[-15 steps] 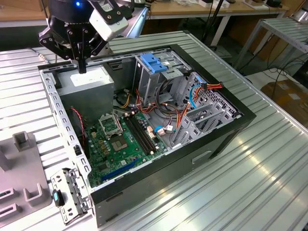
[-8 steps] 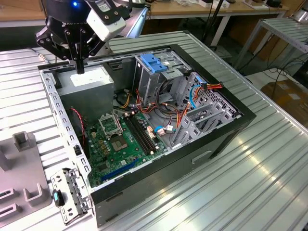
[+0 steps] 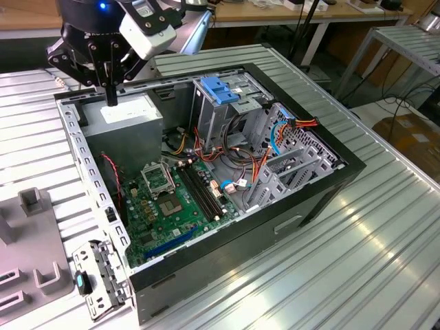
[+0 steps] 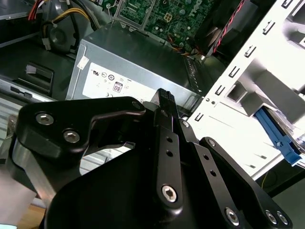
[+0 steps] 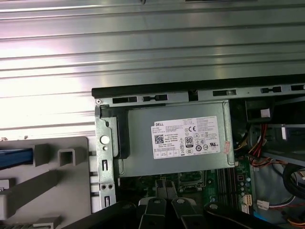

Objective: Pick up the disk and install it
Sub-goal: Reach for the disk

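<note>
Fingers [image 3: 110,88]: pressed together with nothing between them, pointing straight down and hanging just above the power supply. From where I stand they touch nothing.

Power supply [image 3: 127,118]: the grey box with a white label in a corner of the open computer case [image 3: 323,185]. It lies flat against the case wall, and I place everything else from it.

Disk [image 5: 13,158]: not in the case. What I take for its blue side rail pokes out of the grey holder [image 3: 31,237], past the case wall that the power supply sits against. In the second wrist view the same blue strip [image 4: 279,138] shows beyond that wall. How the disk sits in the holder I cannot tell. I'd judge it is parked there so its sides stay free for a grasp.

Drive cage [image 3: 230,117]: across the case from the power supply, upright, with a blue latch [image 3: 218,89] on top. It looks like the bay meant for the disk.

Counter [image 3: 385,234]: ribbed metal, carrying the case and holder side by side, the holder on the power supply's side.

Progress: the pick-up is not done. The fingers are empty over the power supply, nearer the holder than the cage.
</note>
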